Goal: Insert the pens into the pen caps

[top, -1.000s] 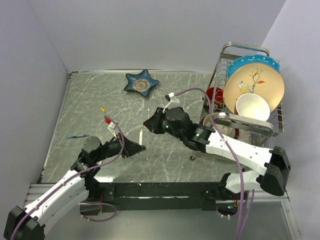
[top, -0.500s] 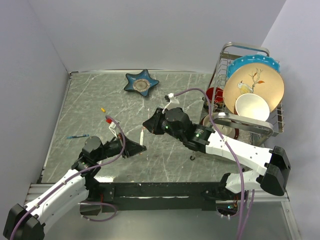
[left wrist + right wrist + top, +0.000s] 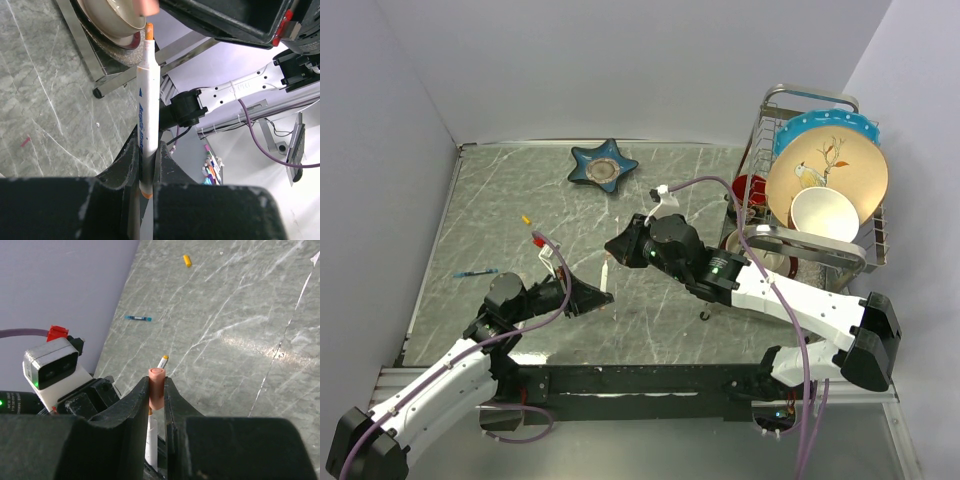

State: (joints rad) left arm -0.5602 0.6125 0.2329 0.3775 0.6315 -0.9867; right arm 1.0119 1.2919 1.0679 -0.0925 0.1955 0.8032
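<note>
My left gripper (image 3: 599, 296) is shut on a white pen (image 3: 604, 274) and holds it upright off the table; in the left wrist view the pen (image 3: 148, 110) ends in an orange tip (image 3: 149, 30). My right gripper (image 3: 617, 249) is shut on the red-orange cap (image 3: 156, 387), right over that tip. In the right wrist view the pen (image 3: 152, 440) rises between the fingers, its tip at the cap's mouth. A second white pen (image 3: 162, 361) with a yellow tip lies on the table behind. The yellow cap (image 3: 526, 219) lies left of the middle in the top view, and near the top in the right wrist view (image 3: 187, 260).
A dish rack (image 3: 775, 110) with plates and a bowl stands at the right. A blue star-shaped dish (image 3: 603, 166) sits at the back. A thin blue stick (image 3: 475, 273) lies near the left edge. Purple cables run along both arms.
My right gripper has stayed almost still over the pen tip. The left gripper holds the pen almost still.
</note>
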